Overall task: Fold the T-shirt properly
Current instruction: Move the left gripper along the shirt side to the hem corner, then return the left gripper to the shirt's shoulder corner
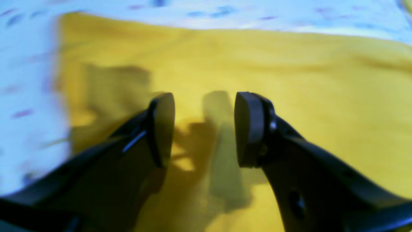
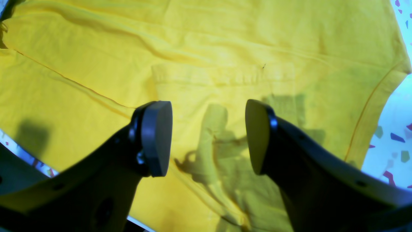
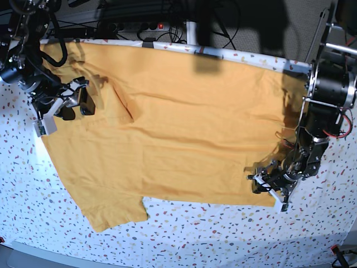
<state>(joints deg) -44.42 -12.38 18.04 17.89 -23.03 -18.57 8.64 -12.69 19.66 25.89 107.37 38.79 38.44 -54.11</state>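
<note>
Spread apart at the left gripper [image 1: 204, 129], with nothing between the fingertips but a view of yellow cloth. Spread too at the right gripper [image 2: 208, 138], likewise gripping nothing. Beneath and between both pairs of fingers, the T-shirt [image 3: 184, 123], lying wide across the speckled tabletop [image 3: 195, 240], wrinkled under the right fingers. Beyond the right fingertips, a raised fold running across the cloth. Near the left fingers, a bottom edge of cloth, with speckled surface just past it. Farther out from the right fingers, toward the near side of the table, a sleeve-like flap jutting out. Between that flap and the left fingers, open speckled surface along the near edge.
</note>
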